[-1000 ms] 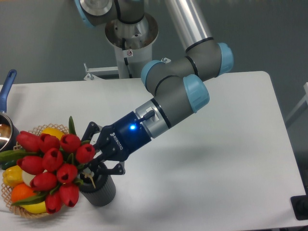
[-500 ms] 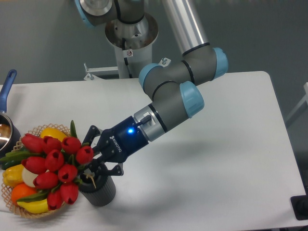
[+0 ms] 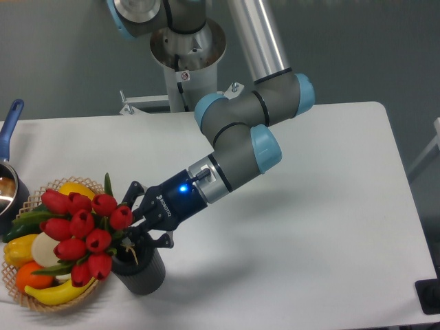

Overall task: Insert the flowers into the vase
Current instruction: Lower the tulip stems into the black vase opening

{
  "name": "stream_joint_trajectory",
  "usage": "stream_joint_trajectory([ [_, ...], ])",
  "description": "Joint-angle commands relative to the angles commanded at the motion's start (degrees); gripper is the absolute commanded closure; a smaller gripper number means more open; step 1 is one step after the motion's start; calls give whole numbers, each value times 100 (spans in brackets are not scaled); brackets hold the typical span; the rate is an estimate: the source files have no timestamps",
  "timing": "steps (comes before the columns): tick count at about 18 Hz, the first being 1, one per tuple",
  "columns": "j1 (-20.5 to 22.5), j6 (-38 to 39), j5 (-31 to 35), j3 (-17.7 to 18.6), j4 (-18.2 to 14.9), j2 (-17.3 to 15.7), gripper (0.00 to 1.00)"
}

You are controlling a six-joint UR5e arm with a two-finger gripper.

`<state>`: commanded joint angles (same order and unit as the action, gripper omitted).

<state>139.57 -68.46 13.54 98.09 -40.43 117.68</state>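
The flowers (image 3: 84, 232) are a bunch of red tulips with green leaves, tilted to the left over the basket, with their stems running right into the mouth of the vase. The vase (image 3: 141, 270) is a short dark ribbed cylinder standing near the table's front left. My gripper (image 3: 130, 234) is shut on the stems just above the vase's rim, reaching in from the right. The lower stems are hidden inside the vase and behind the fingers.
A wicker basket (image 3: 36, 301) of fruit and vegetables sits directly left of the vase, under the blooms. A blue-handled pot (image 3: 8, 155) stands at the far left edge. The arm's base mount (image 3: 184, 62) is at the back of the white table (image 3: 309, 247).
The gripper and bunch have moved slightly down and the arm has drawn left; the blooms sit lower and the stems are deeper in the vase than a second ago.
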Motion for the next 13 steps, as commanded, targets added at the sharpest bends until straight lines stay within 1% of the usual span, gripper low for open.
stream_joint_trajectory([
  [4,0,-150,0,9,9,106,90],
  [9,9,-150,0,18,9,123,85],
  [11,9,-150,0,44,9,123,77],
  [12,17,-159,0,53,9,132,76],
  [13,18,-167,0,53,9,150,73],
])
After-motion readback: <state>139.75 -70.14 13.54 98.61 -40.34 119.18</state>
